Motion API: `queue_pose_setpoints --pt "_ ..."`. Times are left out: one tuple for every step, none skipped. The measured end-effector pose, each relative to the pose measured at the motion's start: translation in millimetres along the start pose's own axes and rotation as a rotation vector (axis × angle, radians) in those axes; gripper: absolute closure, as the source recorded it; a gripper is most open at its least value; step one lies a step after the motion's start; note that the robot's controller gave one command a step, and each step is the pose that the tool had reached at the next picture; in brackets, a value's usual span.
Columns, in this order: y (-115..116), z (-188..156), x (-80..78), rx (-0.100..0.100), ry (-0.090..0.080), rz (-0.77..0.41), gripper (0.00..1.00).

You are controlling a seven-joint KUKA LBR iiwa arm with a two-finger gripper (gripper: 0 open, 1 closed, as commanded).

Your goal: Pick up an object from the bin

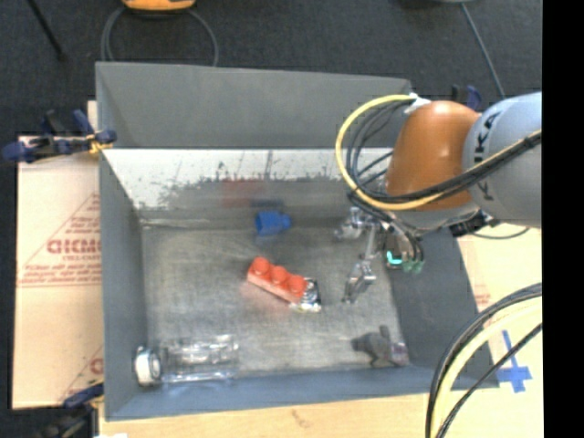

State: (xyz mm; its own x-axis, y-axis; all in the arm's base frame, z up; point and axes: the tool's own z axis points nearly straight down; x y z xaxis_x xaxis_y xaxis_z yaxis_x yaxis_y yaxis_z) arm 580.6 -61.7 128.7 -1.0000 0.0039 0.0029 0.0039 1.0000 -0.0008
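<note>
Nearest, by the front wall of the grey metal bin, lie a clear plastic bottle with a white cap and a small dark grey lump. Mid-floor lies a red studded plastic block, a small shiny silver piece touching its right end. The gripper hangs just right of them, fingers apart and empty. A clean pick likely needs a shift left, straddling the block's narrow width. A blue plastic block sits farthest.
</note>
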Motion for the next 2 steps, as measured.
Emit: queue_pose_setpoints --pt "77.8 28.9 15.7 -0.004 -0.002 -0.081 0.0" --pt "93.0 54.6 21.8 0.003 -0.013 -0.235 0.0"
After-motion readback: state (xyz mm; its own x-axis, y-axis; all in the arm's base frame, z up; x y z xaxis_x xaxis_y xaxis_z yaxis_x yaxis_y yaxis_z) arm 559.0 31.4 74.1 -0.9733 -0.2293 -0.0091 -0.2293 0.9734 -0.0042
